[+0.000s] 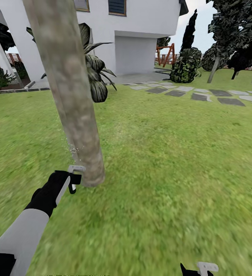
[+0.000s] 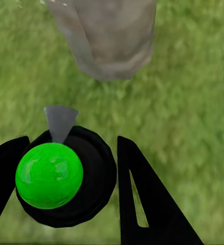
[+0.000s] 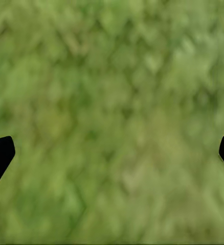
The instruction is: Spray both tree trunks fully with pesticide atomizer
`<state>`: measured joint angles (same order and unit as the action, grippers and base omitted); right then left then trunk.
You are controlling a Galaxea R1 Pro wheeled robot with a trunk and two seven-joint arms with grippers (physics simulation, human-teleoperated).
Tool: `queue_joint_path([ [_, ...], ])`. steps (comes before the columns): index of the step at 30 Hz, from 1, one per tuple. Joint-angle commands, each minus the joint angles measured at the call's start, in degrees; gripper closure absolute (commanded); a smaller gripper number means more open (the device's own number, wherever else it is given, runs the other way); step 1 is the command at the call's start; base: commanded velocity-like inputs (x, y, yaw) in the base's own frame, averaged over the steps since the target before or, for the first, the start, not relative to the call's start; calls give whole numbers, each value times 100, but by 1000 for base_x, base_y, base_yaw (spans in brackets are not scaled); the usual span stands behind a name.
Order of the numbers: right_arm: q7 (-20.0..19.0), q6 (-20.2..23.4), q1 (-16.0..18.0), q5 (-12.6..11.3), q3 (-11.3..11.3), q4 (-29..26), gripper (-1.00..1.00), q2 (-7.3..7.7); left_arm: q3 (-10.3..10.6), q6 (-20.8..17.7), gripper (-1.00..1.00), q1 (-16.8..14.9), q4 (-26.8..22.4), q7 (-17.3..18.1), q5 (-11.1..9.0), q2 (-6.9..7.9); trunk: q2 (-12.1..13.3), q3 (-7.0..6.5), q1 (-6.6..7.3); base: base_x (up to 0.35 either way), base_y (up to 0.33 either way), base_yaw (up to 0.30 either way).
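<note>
Our left gripper [image 2: 66, 178] clasps the pesticide atomizer [image 2: 66, 176], green cap showing, nozzle facing 1 tree trunk [image 1: 70, 96]; our right gripper [image 3: 112, 153] spread wide above grass [image 3: 112, 92]

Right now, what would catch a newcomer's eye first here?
The thick grey-brown tree trunk leaning up through the head view's left, with the left end effector holding the pesticide atomizer at its base. In the left wrist view, the atomizer's bright green ball stands out against grass.

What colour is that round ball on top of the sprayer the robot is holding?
Bright glossy green, on the pesticide atomizer; the left wrist view shows it best.
</note>
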<state>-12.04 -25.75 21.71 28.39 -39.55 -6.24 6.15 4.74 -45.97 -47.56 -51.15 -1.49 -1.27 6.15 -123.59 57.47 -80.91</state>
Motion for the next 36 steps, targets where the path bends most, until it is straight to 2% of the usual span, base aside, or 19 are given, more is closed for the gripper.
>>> queue_joint_path([
  [1, 0, 0, 0, 0, 0, 0, -100, 0, 0, 0, 100, 0, 0, -1, 4, 0, 0, 0, 0, 0, -276, 247],
  [8, 0, 0, 0, 0, 0, 0, -100, 0, -5, 3, 100, 2, 109, -1, 21, 0, 0, 0, 0, 0, -276, 243],
  [19, 0, 0, 0, 0, 0, 0, -100, 0, -9, 8, 100, 2, 114, -1, 22, 0, 0, 0, 0, 0, -276, 24],
  [30, 0, 0, 0, 0, 0, 0, -100, 0, -9, 9, 100, 0, 114, -1, 20, 0, 0, 0, 0, 0, -273, 231],
  [34, 0, 0, 0, 0, 0, 0, -100, 0, -9, 9, 100, 1, 102, -1, 8, 0, 0, 0, 0, 0, -62, 139],
  [35, 0, 0, 0, 0, 0, 0, -100, 0, -1, 5, 100, -5, 100, -4, 9, -8, 0, 0, 0, 0, -7, 21],
  [36, 0, 0, 0, 0, 0, 0, -100, 0, 10, -3, 100, -30, 93, -12, 13, -79, 0, 0, 0, 0, -3, 9],
])
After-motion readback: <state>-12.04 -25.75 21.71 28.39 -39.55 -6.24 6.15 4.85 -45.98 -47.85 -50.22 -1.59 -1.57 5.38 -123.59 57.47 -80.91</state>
